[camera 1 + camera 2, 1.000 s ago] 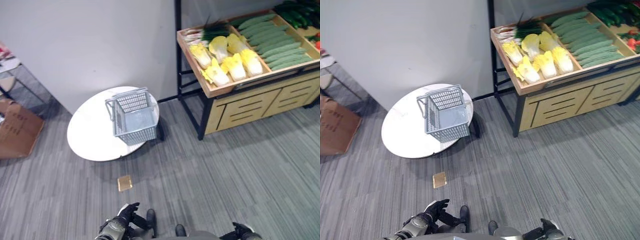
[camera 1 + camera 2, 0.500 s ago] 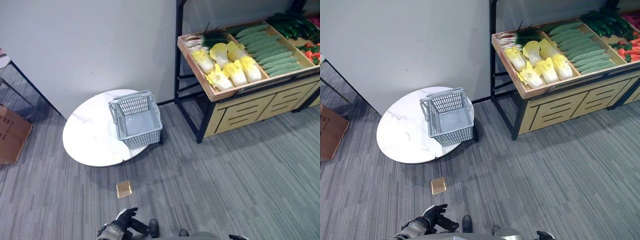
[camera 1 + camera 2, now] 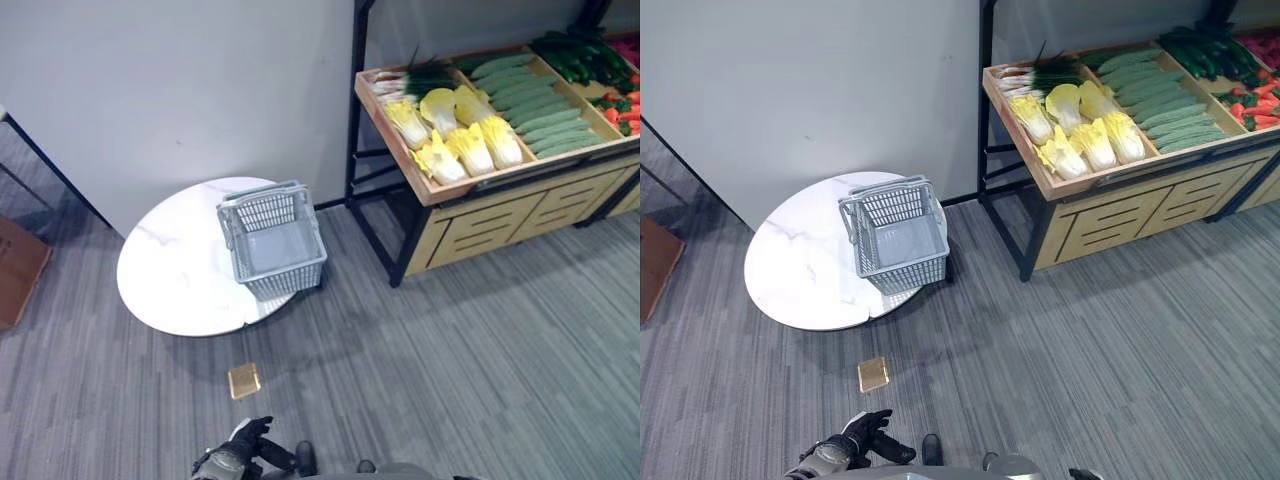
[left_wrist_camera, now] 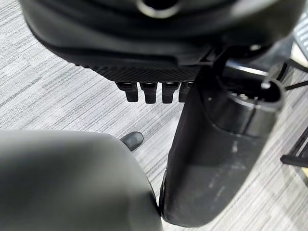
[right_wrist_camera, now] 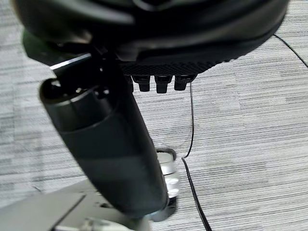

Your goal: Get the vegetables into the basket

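Note:
A grey wire basket (image 3: 272, 238) stands empty on a round white table (image 3: 170, 270) by the wall. The vegetables lie on a slanted wooden shelf (image 3: 480, 180) at the upper right: yellow-white cabbages (image 3: 462, 145), pale green cucumbers (image 3: 530, 100), spring onions (image 3: 415, 75), dark green cucumbers (image 3: 580, 55) and red vegetables (image 3: 625, 108). My left hand (image 3: 235, 460) hangs low at the bottom edge, far from both, its fingers (image 4: 149, 91) relaxed and holding nothing. In the right wrist view my right hand (image 5: 110, 154) hangs over the carpet, relaxed too, with nothing in it.
A small tan square (image 3: 244, 380) lies on the grey carpet in front of the table. A brown cardboard box (image 3: 15, 270) sits at the far left. The shelf's black metal frame (image 3: 352, 120) rises between table and shelf. Open carpet stretches before the shelf.
The whole picture has shifted a little as the camera moved. Basket, table and vegetables stay put. My left hand stays low at the bottom edge.

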`<state>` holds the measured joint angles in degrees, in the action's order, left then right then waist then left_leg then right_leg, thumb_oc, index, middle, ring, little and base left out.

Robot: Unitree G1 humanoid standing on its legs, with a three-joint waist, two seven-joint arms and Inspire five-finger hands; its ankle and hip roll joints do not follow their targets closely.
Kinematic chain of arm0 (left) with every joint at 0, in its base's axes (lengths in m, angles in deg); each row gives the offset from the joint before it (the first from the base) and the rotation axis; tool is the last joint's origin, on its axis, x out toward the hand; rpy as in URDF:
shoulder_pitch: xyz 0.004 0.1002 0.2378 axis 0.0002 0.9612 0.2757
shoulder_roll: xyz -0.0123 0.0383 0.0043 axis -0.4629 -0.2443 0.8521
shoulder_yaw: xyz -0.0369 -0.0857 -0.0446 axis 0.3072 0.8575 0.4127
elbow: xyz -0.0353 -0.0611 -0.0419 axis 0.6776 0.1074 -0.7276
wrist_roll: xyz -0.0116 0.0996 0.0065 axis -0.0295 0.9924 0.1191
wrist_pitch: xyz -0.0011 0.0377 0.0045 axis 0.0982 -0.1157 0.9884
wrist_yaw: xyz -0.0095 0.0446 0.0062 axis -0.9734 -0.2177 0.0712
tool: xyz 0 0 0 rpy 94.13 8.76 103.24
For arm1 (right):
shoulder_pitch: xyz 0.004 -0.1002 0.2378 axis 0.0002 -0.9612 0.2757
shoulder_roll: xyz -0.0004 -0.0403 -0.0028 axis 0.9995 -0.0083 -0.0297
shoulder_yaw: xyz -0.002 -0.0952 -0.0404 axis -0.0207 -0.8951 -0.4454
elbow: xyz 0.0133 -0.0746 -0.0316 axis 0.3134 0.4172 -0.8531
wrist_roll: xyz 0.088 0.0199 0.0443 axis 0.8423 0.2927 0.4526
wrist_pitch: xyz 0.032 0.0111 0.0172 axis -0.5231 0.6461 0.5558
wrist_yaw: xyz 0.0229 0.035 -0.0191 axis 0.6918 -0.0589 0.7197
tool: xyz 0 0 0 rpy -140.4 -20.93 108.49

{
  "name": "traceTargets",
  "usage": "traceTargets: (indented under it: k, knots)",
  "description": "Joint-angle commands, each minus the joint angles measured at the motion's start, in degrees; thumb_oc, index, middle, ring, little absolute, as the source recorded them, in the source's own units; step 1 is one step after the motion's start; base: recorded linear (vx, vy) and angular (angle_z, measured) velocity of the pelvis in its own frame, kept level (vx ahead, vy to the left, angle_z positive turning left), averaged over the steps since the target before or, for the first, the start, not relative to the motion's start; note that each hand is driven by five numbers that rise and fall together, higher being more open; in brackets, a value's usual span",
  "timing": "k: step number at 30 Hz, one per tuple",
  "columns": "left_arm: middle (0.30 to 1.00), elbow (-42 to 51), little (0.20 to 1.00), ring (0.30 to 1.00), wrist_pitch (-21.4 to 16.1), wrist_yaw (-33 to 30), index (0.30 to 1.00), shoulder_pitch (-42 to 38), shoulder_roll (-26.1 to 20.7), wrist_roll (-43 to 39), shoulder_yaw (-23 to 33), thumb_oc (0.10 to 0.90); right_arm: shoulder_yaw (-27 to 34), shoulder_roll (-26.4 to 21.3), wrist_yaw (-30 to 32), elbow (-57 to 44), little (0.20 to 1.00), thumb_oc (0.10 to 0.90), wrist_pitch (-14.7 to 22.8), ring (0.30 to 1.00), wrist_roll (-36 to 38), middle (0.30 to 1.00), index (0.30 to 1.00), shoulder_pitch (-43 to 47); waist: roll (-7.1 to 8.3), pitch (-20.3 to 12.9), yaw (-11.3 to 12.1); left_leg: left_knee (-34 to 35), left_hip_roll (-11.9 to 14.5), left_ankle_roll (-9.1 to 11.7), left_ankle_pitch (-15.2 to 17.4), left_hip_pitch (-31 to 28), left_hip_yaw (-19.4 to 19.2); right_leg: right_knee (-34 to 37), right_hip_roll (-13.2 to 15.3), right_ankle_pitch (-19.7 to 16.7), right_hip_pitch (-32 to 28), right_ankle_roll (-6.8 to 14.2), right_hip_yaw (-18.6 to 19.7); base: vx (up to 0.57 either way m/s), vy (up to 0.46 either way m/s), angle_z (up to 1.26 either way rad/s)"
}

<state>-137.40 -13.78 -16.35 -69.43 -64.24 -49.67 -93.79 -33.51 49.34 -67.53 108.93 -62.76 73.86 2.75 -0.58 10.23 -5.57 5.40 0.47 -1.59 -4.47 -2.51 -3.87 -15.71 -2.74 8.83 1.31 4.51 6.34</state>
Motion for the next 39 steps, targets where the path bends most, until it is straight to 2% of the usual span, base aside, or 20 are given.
traceTargets:
  k: [1,3,6,10,17,21,23,25,26,27,28,32,35,36,37,39]
  knots:
    - [1.000,-2.95,1.000,1.000,0.97,0.25,1.000,2.18,-1.75,0.60,-0.66,0.900,0.71,-0.82,0.59,0.02,1.000,0.900,0.08,1.000,2.05,1.000,1.000,1.03,0.83,0.89,0.12,-0.40,-2.20,2.88,4.22,-2.34,0.50,8.34,5.55,-10.82,2.17,3.81,-0.06,0.10,0.016,0.01]
    - [1.000,-3.08,1.000,1.000,0.86,0.52,1.000,1.83,-2.08,0.15,-0.85,0.900,0.88,-0.61,0.34,0.40,1.000,0.900,0.08,1.000,2.50,1.000,1.000,0.95,1.01,1.70,-1.44,-0.40,-2.53,2.82,4.41,-2.84,2.23,10.09,3.24,-12.78,5.88,3.72,1.73,0.07,0.006,0.19]
    - [1.000,-3.13,1.000,1.000,0.82,0.79,1.000,2.25,-1.99,0.25,-0.94,0.900,1.30,-0.37,0.56,0.78,1.000,0.900,0.13,1.000,3.17,1.000,1.000,0.13,1.30,1.40,-1.88,-0.40,-2.72,2.86,4.53,-3.24,2.81,12.32,3.34,-12.71,3.72,3.44,2.11,0.06,0.001,0.38]
    - [1.000,-3.38,1.000,1.000,1.01,0.86,1.000,2.63,-1.61,0.74,-1.15,0.900,0.89,-0.27,0.54,0.79,1.000,0.900,0.19,1.000,3.19,1.000,1.000,-0.15,1.44,0.36,-1.17,-0.40,-2.72,2.88,5.00,-3.43,1.97,17.23,3.30,-12.48,-0.46,2.73,3.15,0.05,-0.018,0.11]
    - [1.000,-3.17,1.000,1.000,1.13,0.52,1.000,2.94,-1.55,0.86,-0.99,0.900,-0.07,-0.30,0.94,0.68,1.000,0.900,0.24,1.000,2.04,1.000,1.000,-0.32,1.38,-0.46,-0.59,-0.40,-2.26,3.11,5.52,-4.19,2.45,19.30,3.64,-12.10,-2.86,2.35,3.06,0.06,-0.035,-0.05]
    - [1.000,-2.52,1.000,1.000,0.76,-0.07,1.000,3.55,-1.99,1.28,-0.88,0.900,-1.26,-0.85,2.21,-4.59,1.000,0.900,2.21,1.000,1.76,1.000,1.000,0.33,1.40,-1.27,-0.05,-0.40,-1.93,3.37,5.79,-4.97,2.81,20.08,3.45,-11.49,-4.15,2.07,3.31,0.07,-0.046,0.01]
    - [1.000,-2.33,1.000,1.000,0.64,-0.20,1.000,4.21,-2.24,1.61,-0.63,0.900,-0.67,-1.25,2.34,-10.17,1.000,0.900,3.65,1.000,3.55,1.000,1.000,0.02,1.44,-1.64,-0.04,-0.40,-1.81,3.51,5.77,-5.08,2.80,20.31,3.39,-11.30,-4.59,2.07,3.38,0.05,-0.037,0.00]
    - [1.000,-1.22,1.000,1.000,0.36,-0.24,1.000,5.37,-2.64,1.73,-0.35,0.900,-0.06,-2.64,1.82,-20.82,1.000,0.900,4.40,1.000,4.68,1.000,1.000,-1.66,1.45,-1.83,-0.20,-0.40,-1.62,3.70,5.69,-5.19,2.72,20.41,3.37,-11.13,-4.87,2.13,3.32,0.02,-0.016,0.00]
    - [1.000,-1.20,1.000,1.000,0.37,-0.24,1.000,5.43,-2.63,1.73,-0.38,0.900,-0.05,-2.68,1.82,-21.01,1.000,0.900,4.29,1.000,4.67,1.000,1.000,-1.82,1.43,-1.86,-0.20,-0.40,-1.62,3.70,5.71,-5.22,2.73,20.41,3.37,-11.11,-4.90,2.13,3.30,0.02,-0.011,-0.05]
    - [1.000,-1.07,1.000,1.000,0.37,-0.14,1.000,6.01,-2.72,1.85,-0.31,0.900,0.45,-3.54,1.05,-26.39,1.000,0.900,4.46,1.000,5.85,1.000,1.000,-2.99,1.51,-1.98,-0.30,-0.40,-1.52,3.83,5.63,-5.29,2.66,20.46,3.37,-11.05,-4.97,2.16,3.17,0.02,-0.025,-0.12]
    - [1.000,-1.27,1.000,1.000,0.46,-0.22,1.000,6.89,-2.77,1.83,-0.10,0.900,1.03,-5.23,-0.09,-36.46,1.000,0.900,4.70,1.000,6.60,1.000,1.000,-4.74,1.69,-2.09,-0.35,-0.40,-1.40,3.99,5.51,-5.25,2.65,20.55,3.34,-10.95,-5.08,2.20,3.15,0.03,-0.035,-0.15]
    - [1.000,-0.92,1.000,1.000,0.42,-0.53,1.000,7.81,-2.91,2.10,0.01,0.900,1.93,-10.11,-0.88,-53.62,1.000,0.900,5.62,1.000,3.03,1.000,1.000,-4.82,2.01,-2.37,-0.13,-0.40,-1.08,4.18,5.44,-5.26,2.87,20.65,3.37,-10.69,-5.34,2.22,2.74,0.02,-0.037,-0.03]
    - [1.000,-0.73,1.000,1.000,0.46,-0.72,1.000,8.11,-3.12,2.52,-0.36,0.900,3.17,-12.17,-2.41,-61.05,1.000,0.900,6.07,1.000,6.81,1.000,1.000,-3.60,2.08,-2.58,0.31,-0.40,-0.92,4.28,5.43,-5.34,3.27,20.69,3.42,-10.30,-5.72,2.16,2.33,0.01,-0.019,0.04]
    - [1.000,-0.99,1.000,1.000,0.60,-0.62,1.000,7.99,-3.10,2.53,-0.43,0.900,3.11,-12.86,-2.51,-62.03,1.000,0.900,6.01,1.000,6.52,1.000,1.000,-3.16,2.13,-2.62,0.44,-0.40,-0.88,4.29,5.44,-5.37,3.41,20.70,3.45,-10.21,-5.84,2.14,2.24,0.03,-0.035,0.14]
    - [1.000,-1.18,1.000,1.000,0.78,-0.68,1.000,8.23,-3.07,2.68,-0.24,0.900,3.86,-14.22,-3.46,-67.44,1.000,0.900,6.44,1.000,6.70,1.000,1.000,-2.33,2.17,-2.79,0.77,-0.40,-0.76,4.27,5.44,-5.49,3.79,20.71,3.44,-9.96,-6.16,2.04,1.94,0.02,-0.026,0.15]
    - [1.000,-1.09,1.000,1.000,0.78,-0.64,1.000,8.36,-3.00,2.73,-0.27,0.900,4.23,-14.83,-3.18,-68.80,1.000,0.900,6.97,1.000,6.28,1.000,1.000,-1.84,2.13,-2.86,0.92,-0.40,-0.72,4.25,5.49,-5.62,3.95,20.71,3.44,-9.83,-6.37,1.98,1.82,0.03,-0.018,0.11]
